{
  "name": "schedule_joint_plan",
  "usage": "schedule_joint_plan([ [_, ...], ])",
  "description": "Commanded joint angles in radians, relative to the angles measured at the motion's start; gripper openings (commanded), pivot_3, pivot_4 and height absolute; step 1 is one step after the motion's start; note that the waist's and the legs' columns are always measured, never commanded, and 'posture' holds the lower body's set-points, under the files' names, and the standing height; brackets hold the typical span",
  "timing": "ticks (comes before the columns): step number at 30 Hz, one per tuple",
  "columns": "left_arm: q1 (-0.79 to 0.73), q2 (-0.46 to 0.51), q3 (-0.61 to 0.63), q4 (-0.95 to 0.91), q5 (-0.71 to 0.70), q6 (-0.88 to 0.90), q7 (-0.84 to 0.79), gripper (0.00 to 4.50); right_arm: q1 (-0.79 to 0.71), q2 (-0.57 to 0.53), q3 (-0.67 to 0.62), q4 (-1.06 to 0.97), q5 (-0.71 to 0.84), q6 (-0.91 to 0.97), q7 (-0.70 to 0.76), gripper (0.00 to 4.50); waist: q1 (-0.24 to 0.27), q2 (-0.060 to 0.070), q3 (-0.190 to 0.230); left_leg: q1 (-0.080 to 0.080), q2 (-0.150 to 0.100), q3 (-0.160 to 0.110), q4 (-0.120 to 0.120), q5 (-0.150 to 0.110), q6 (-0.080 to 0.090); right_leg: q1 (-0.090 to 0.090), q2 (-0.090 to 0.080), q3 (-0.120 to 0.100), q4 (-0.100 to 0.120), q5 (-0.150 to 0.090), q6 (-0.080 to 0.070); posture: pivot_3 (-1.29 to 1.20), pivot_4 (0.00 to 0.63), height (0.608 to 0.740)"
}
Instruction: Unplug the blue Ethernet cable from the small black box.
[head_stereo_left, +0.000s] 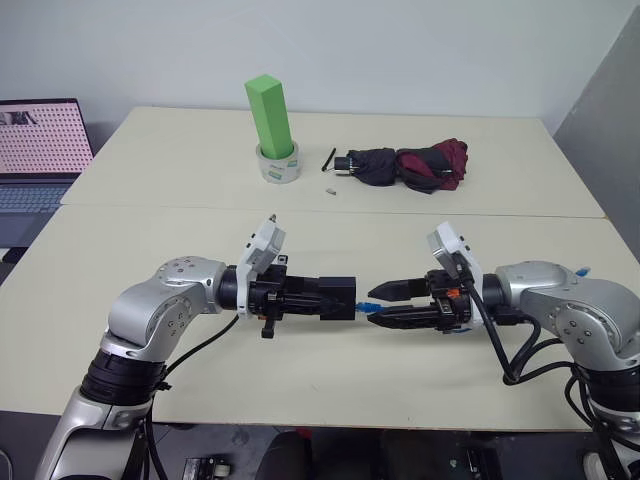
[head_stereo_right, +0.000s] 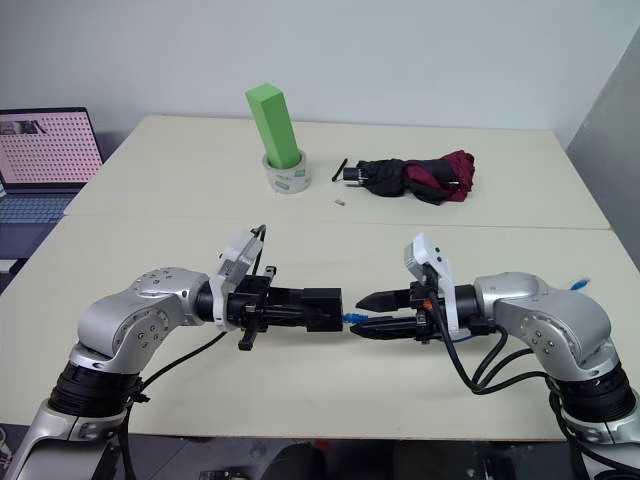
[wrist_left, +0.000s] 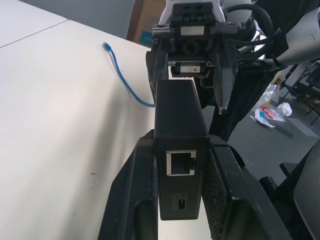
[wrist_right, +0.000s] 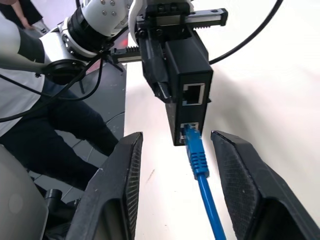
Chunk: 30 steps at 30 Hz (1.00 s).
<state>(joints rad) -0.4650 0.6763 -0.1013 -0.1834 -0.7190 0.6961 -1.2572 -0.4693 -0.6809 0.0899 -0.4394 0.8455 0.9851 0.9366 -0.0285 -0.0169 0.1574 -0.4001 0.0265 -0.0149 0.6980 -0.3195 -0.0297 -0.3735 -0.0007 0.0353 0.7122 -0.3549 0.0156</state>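
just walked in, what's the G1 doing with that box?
The left gripper is clamped on the small black box, held above the table. The blue Ethernet cable is plugged into the box's lower port. The right gripper faces the box with its fingers apart on either side of the plug, not closed on it. So the cable is not unplugged yet.

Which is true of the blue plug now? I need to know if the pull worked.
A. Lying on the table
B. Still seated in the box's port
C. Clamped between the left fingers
B: the blue Ethernet cable plug sits in the lower port of the small black box, between the open right fingers.
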Motion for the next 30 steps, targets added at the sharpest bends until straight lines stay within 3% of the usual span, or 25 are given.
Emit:
schedule_joint_plan([
  [1,-0.011,0.005,0.008,-0.018,-0.005,0.002,-0.012,0.78,0.010,0.026,-0.022,-0.019,-0.007,-0.035,-0.035,2.24,0.000,0.000,0.000,0.000,0.000,0.000,0.000,0.000,0.000,0.000,0.000,0.000,0.000,0.000,0.000,0.00,0.150,0.740],
  [28,-0.013,-0.004,-0.001,-0.020,-0.004,-0.001,-0.011,0.78,0.029,0.057,0.027,0.001,-0.023,-0.038,-0.038,2.24,0.000,0.000,0.000,0.000,0.000,0.000,0.000,0.000,0.000,0.000,0.000,0.000,0.000,0.000,0.000,0.00,0.150,0.740],
  [30,-0.013,-0.004,-0.002,-0.020,-0.003,-0.002,-0.011,0.78,0.029,0.057,0.025,0.005,-0.025,-0.037,-0.036,1.88,0.000,0.000,0.000,0.000,0.000,0.000,0.000,0.000,0.000,0.000,0.000,0.000,0.000,0.000,0.000,0.00,0.150,0.740],
])
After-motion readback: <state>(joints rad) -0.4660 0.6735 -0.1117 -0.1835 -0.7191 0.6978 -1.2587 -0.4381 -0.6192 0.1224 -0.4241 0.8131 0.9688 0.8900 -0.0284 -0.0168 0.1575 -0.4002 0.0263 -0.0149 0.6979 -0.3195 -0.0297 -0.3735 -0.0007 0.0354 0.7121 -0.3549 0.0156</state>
